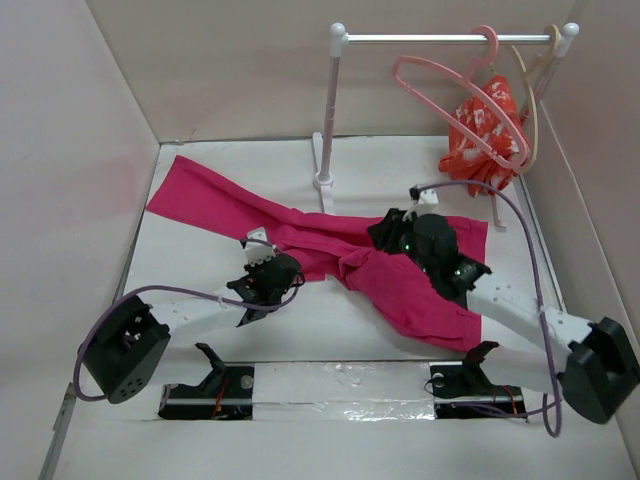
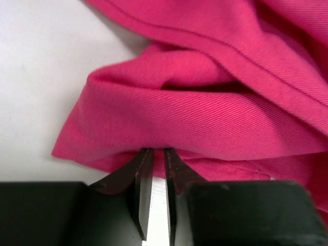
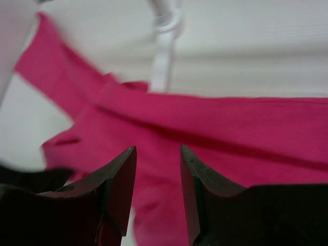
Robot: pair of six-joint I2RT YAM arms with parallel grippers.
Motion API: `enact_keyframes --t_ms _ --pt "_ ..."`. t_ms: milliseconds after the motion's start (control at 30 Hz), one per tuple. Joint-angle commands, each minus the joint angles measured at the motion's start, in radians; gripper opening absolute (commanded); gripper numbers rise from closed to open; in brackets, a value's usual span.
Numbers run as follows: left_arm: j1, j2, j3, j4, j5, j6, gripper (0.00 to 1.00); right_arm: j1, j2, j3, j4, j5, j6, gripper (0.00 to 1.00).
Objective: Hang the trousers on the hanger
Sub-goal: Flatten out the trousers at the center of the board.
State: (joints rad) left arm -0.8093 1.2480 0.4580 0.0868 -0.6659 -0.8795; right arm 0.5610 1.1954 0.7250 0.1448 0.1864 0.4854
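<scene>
Barely begun: trousers (image 1: 400, 290) crumpled on table (image 1: 330, 335), hanger (image 1: 470, 72) bare on rail (image 1: 440, 38). Left gripper (image 2: 154, 151) near-clenched at fold, grasp unclear; right gripper (image 3: 158, 151) released.

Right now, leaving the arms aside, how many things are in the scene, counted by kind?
Garments: 2, the magenta trousers and the red-orange patterned garment
Hangers: 2, the pink hanger and the beige hanger
Stands: 1, the clothes rail
Total: 5
</scene>
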Motion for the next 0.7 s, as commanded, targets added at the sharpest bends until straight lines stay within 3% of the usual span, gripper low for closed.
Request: enact_keyframes --t_ms 0,33,267,367,400,433,467,533,667 --pt "0.016 -0.036 0.063 -0.002 -0.047 0.025 0.10 0.161 -0.112 -0.091 0.024 0.036 -0.008 0.44" --pt "0.016 -0.060 0.077 -0.025 -0.047 0.024 0.00 0.195 -0.140 -0.099 -0.008 0.048 -0.004 0.45" --pt "0.018 -0.353 0.175 -0.249 -0.081 0.068 0.00 0.356 -0.188 -0.124 -0.099 0.076 -0.007 0.56" --pt "0.045 -0.472 0.183 -0.306 -0.057 0.074 0.00 0.424 -0.157 -0.121 -0.067 0.042 -0.016 0.55" --pt "0.054 -0.485 0.153 -0.321 -0.035 0.045 0.07 0.442 -0.145 -0.113 -0.057 0.045 -0.019 0.50" --pt "0.082 -0.495 0.134 -0.329 -0.014 0.019 0.30 0.457 -0.119 -0.105 -0.057 0.065 -0.019 0.32" --pt "0.099 -0.492 0.111 -0.340 0.014 -0.013 0.41 0.479 -0.108 -0.079 -0.080 0.079 -0.016 0.24" --pt "0.136 -0.483 0.036 -0.345 0.049 -0.085 0.64 0.494 -0.100 -0.072 -0.079 0.094 -0.014 0.16" --pt "0.283 -0.499 -0.093 -0.228 0.190 -0.087 0.70 0.514 -0.129 -0.073 -0.097 0.105 -0.016 0.20"
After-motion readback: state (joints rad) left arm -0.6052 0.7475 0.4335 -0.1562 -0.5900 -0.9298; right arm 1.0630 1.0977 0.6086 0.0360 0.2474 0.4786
